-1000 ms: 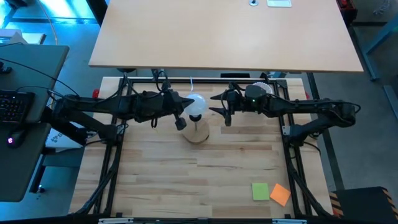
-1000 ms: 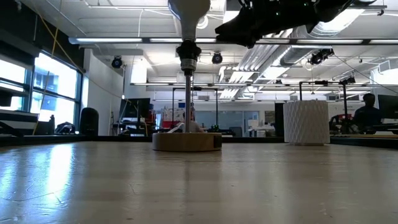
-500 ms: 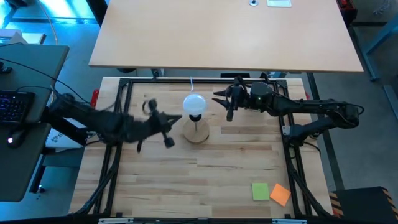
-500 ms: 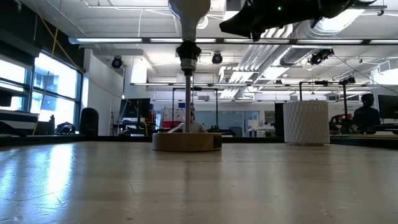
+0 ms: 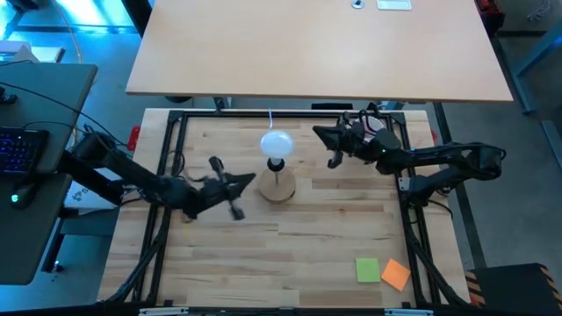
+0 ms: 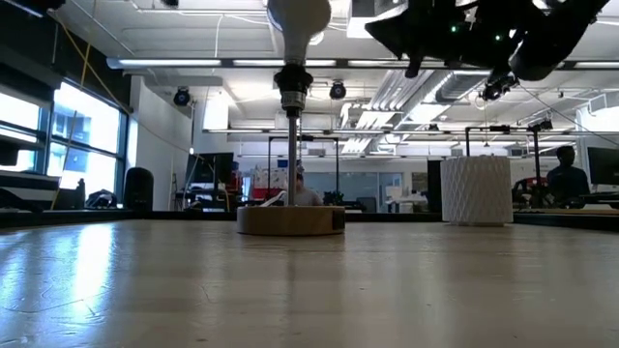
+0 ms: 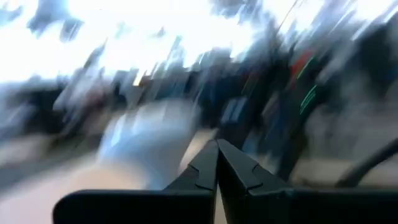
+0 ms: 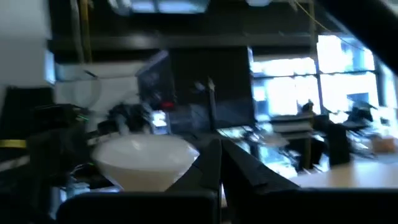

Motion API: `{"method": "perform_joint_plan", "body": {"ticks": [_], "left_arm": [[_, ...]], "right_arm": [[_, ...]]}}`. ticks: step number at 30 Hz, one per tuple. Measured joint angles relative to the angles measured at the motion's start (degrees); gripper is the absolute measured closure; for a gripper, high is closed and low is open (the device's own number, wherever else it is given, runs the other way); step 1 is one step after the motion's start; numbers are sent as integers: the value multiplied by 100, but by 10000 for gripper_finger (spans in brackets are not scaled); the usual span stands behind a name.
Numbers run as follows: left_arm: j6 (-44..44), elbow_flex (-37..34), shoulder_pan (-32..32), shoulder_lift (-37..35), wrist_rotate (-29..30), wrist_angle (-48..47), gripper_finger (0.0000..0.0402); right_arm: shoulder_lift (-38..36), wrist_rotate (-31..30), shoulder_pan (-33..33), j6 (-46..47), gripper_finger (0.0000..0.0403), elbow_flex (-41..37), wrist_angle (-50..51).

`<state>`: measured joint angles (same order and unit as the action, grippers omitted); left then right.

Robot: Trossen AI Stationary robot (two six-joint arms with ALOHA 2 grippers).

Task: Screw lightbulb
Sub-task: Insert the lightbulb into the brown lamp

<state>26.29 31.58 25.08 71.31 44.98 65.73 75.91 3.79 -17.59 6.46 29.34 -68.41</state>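
The white lightbulb [image 5: 276, 143] stands upright with its base in the black socket [image 6: 293, 79] on top of the post of the round wooden stand [image 5: 277, 188]. My left gripper [image 5: 249, 180] is shut and holds nothing, just left of the stand and apart from it. My right gripper [image 5: 319, 132] is shut and holds nothing, to the right of the bulb and clear of it. In the right wrist view the bulb [image 8: 144, 162] shows beyond the shut fingers [image 8: 233, 163]. In the left wrist view the fingers [image 7: 205, 163] are closed together before a blurred scene.
A white ribbed cup [image 6: 476, 189] stands at the far right of the table, under my right arm. A green note [image 5: 367, 269] and an orange note [image 5: 396, 274] lie near the front right corner. A black frame [image 5: 176, 123] borders the wooden table top.
My left gripper has drawn back from the bulb toward the table's near left and sunk, its arm folding in. My right gripper has shut, tipped its fingers upward and drawn a little toward the right. The bulb has stayed upright on the stand.
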Motion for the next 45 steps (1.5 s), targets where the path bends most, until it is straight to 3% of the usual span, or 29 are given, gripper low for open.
{"method": "perform_joint_plan", "body": {"ticks": [2, 6, 10, 13, 26, 34, 39, 45], "left_arm": [[379, -148, -88, -21, -341, 902, 401], [331, -224, -466, 6, -481, 899, 401], [-232, -218, -845, 0, -951, 699, 401], [-347, -218, -911, -2, -951, 671, 401], [-922, -218, -730, 0, -470, -407, 401], [-971, -218, -730, 0, -465, -533, 401], [-1022, -218, -730, -2, -465, -656, 401], [-1103, -218, -730, 0, -467, -752, 401]], "right_arm": [[134, 78, 95, 7, 402, 106, -23], [413, 35, 281, -144, 402, 415, 40], [480, -1009, 381, -204, 402, 438, 271], [416, -1338, 345, -303, 402, 435, 708], [-532, -1363, 78, -540, 402, 433, 3162], [-736, -1361, 68, -547, 400, 431, 3793], [-919, -1086, 68, -933, 358, 451, 4466], [-942, -849, 70, -787, 250, 1023, 6992]]}}
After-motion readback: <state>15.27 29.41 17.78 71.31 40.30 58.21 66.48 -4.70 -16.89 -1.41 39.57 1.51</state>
